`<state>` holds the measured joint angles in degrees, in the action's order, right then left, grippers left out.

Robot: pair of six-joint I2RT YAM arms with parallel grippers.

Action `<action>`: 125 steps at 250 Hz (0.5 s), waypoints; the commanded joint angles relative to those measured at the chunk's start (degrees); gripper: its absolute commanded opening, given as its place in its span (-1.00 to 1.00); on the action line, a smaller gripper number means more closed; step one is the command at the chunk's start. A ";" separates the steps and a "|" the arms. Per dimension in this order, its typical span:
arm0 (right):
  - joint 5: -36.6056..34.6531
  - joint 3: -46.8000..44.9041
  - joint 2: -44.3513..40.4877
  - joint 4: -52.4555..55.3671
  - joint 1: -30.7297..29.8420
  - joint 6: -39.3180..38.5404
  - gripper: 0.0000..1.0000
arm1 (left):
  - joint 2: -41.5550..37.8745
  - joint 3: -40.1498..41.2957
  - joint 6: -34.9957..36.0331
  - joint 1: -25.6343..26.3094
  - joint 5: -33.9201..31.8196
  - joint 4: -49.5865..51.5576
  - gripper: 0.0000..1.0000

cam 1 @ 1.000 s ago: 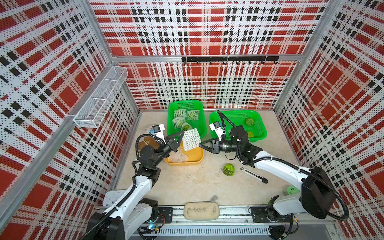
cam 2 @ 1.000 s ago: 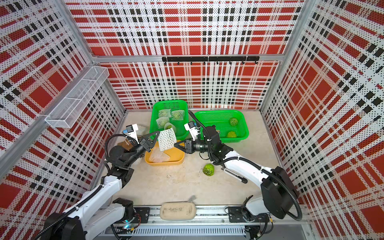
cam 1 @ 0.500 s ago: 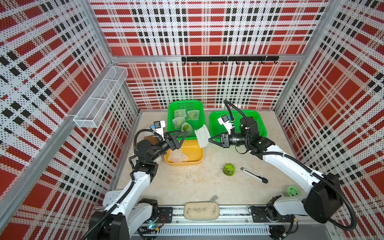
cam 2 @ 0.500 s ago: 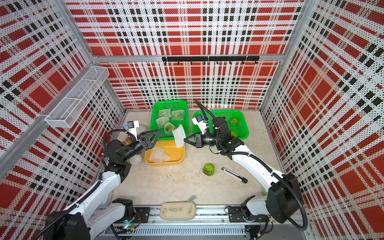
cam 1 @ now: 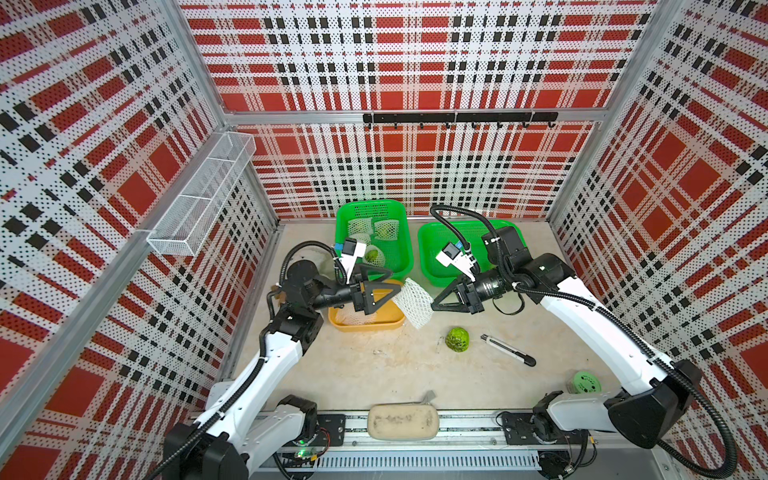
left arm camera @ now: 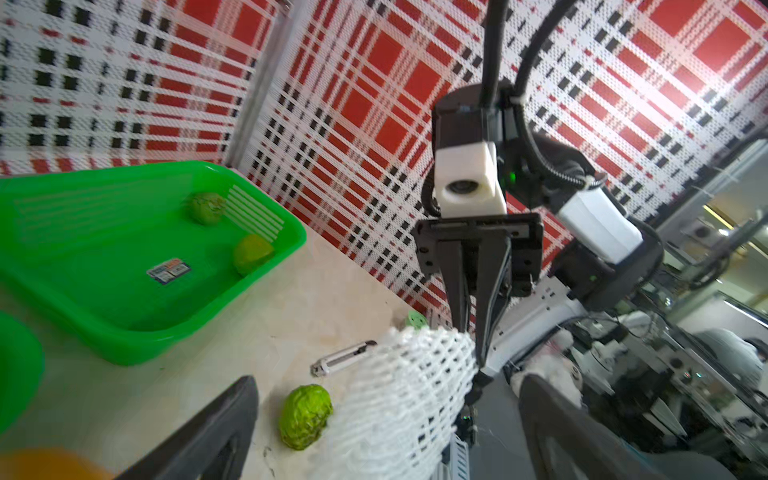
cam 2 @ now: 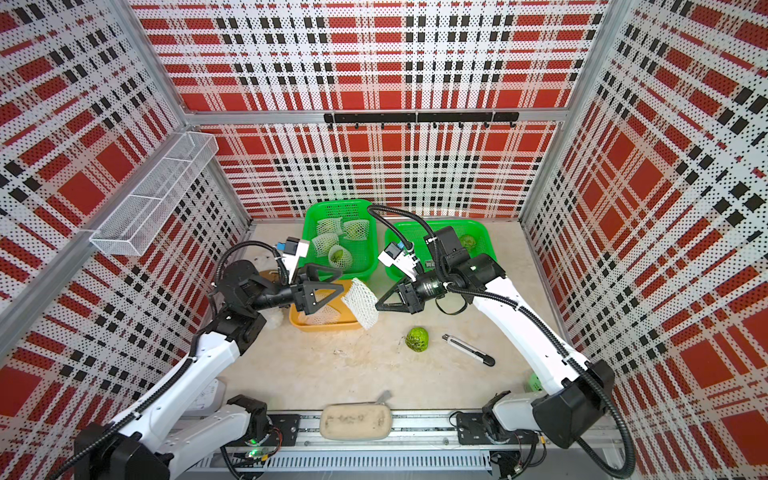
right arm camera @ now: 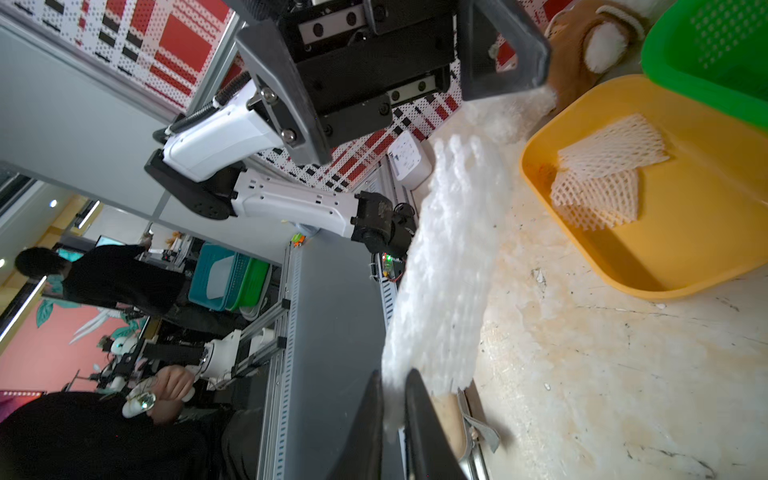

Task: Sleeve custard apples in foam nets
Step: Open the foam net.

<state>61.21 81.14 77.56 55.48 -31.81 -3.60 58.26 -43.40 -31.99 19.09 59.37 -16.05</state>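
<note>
A white foam net [cam 1: 413,301] [cam 2: 360,307] hangs above the table beside the yellow tray. My right gripper [cam 1: 434,306] [right arm camera: 392,382] is shut on one edge of it. My left gripper [cam 1: 392,282] [left arm camera: 386,415] stands wide open, and the net's other end [left arm camera: 399,399] lies between its fingers. One bare custard apple [cam 1: 457,339] [left arm camera: 305,415] lies on the table below the net. Two more custard apples [left arm camera: 206,206] [left arm camera: 252,257] sit in the right green basket [cam 1: 430,257]. Sleeved fruits [cam 2: 338,249] fill the left green basket [cam 1: 407,249].
The yellow tray [cam 1: 365,322] [right arm camera: 665,249] holds spare foam nets [right arm camera: 602,183]. A utility knife [cam 1: 508,350] lies right of the loose fruit. A beige pouch [cam 1: 402,422] sits at the front edge, a pale green container [cam 1: 585,382] at the front right. A plush bear [right arm camera: 590,45] lies left of the tray.
My left gripper has opened and let go of the net. The right gripper closed on the net and carried it a little rightward and lower.
</note>
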 commanded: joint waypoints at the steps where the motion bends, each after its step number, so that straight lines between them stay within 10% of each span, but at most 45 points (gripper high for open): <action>1: 4.14 1.50 -2.07 6.25 -1.16 -7.57 -0.72 | 0.45 -2.33 5.96 3.38 1.08 6.40 0.99; 46: 3.92 1.47 -2.68 6.57 -1.32 -7.84 -0.72 | 1.55 -7.11 17.91 9.05 -4.48 22.52 1.00; 97: 1.60 2.57 -2.12 6.17 -1.26 -7.01 -0.71 | 2.21 -7.73 18.48 9.56 -2.42 22.82 0.00; 125: 0.31 3.09 -1.62 6.39 -0.75 -6.93 -0.71 | 1.39 -7.35 17.95 8.72 -2.74 22.82 -0.06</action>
<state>62.41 82.08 76.05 61.41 -32.99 -8.43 60.25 -49.80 -15.62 28.51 56.53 4.97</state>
